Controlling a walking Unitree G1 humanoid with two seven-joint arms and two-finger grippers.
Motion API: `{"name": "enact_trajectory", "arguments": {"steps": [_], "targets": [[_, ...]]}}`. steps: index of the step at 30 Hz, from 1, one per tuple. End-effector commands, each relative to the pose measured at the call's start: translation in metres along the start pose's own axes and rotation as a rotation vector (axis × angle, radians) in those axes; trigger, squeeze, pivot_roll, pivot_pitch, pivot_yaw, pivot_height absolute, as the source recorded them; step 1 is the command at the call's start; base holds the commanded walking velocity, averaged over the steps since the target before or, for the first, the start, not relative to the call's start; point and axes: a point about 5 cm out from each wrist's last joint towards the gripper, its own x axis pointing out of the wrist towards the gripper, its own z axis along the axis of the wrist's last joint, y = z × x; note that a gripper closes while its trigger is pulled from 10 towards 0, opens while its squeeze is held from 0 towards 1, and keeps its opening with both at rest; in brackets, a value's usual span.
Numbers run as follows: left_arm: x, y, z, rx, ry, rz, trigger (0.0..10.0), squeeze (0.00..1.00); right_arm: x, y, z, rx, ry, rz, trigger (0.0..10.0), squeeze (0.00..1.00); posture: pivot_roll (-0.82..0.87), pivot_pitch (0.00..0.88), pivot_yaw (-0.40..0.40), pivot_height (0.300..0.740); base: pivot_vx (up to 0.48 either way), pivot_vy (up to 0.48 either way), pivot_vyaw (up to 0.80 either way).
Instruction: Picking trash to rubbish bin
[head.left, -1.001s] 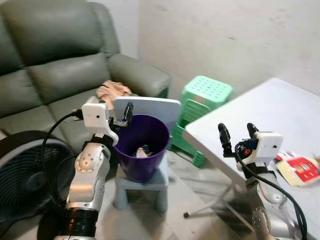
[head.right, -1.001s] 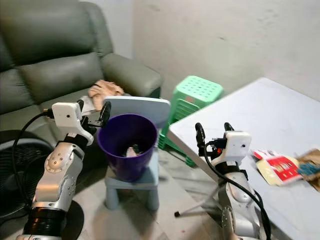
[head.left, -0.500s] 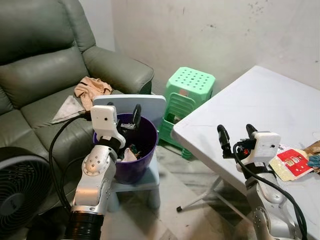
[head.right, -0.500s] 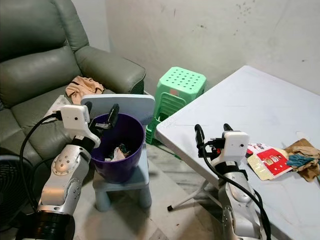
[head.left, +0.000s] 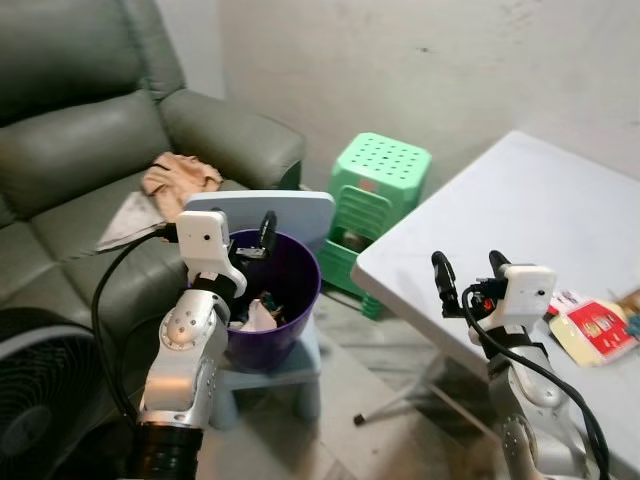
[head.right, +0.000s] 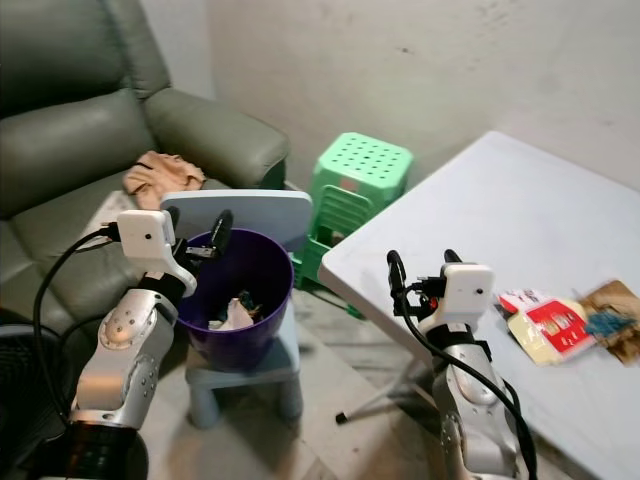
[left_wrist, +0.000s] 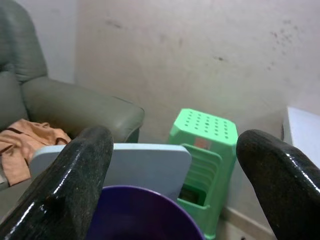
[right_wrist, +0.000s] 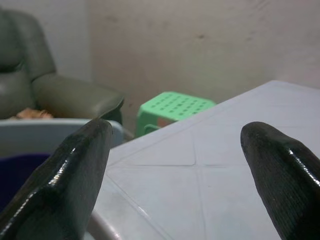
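Bin (head.left: 290, 290) centre-left, left gripper (head.left: 243, 233) over rim, fingers spread, empty. Right gripper (head.left: 470, 275) released too. We next fetch wrappers (head.right: 545, 328) on surface (head.left: 520, 215), right.

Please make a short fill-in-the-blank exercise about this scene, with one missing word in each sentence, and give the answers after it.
1. The bin with trash inside is ____ in colour.
2. The bin stands on a small pale blue ____.
3. The left gripper is above the bin's rim, with its jaws ____.
4. The red and yellow packets lie on the white ____, to the right of the right gripper.

Missing words: purple; chair; open; table
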Motion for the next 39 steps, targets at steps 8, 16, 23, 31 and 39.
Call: {"name": "enact_trajectory", "arguments": {"steps": [8, 16, 23, 31, 39], "targets": [[0.002, -0.016, 0.005, 0.013, -0.008, -0.053, 10.0, 0.0, -0.002, -0.008, 0.003, -0.022, 0.002, -0.03, 10.0, 0.0, 0.0, 0.055, -0.063, 0.74, 0.0, 0.0, -0.79], [-0.002, -0.028, 0.005, 0.06, -0.011, -0.126, 10.0, 0.0, -0.003, -0.008, 0.003, -0.026, 0.006, -0.036, 10.0, 0.0, 0.0, 0.056, -0.061, 0.74, 0.0, 0.0, -0.79], [-0.009, -0.046, 0.003, 0.142, -0.024, -0.234, 10.0, 0.0, -0.005, -0.01, 0.004, -0.028, -0.008, -0.057, 10.0, 0.0, 0.0, 0.058, -0.057, 0.74, 0.0, 0.0, -0.45], [-0.017, -0.058, 0.001, 0.131, -0.026, -0.281, 10.0, 0.0, -0.009, -0.01, 0.003, -0.022, -0.001, -0.062, 10.0, 0.0, -0.01, 0.065, -0.053, 0.74, 0.0, -0.04, 0.0], [-0.015, -0.051, 0.003, 0.096, -0.023, -0.246, 10.0, 0.0, -0.011, -0.007, 0.002, -0.012, 0.004, -0.053, 10.0, 0.0, 0.0, 0.068, -0.054, 0.74, 0.0, -0.472, 0.0]]}}
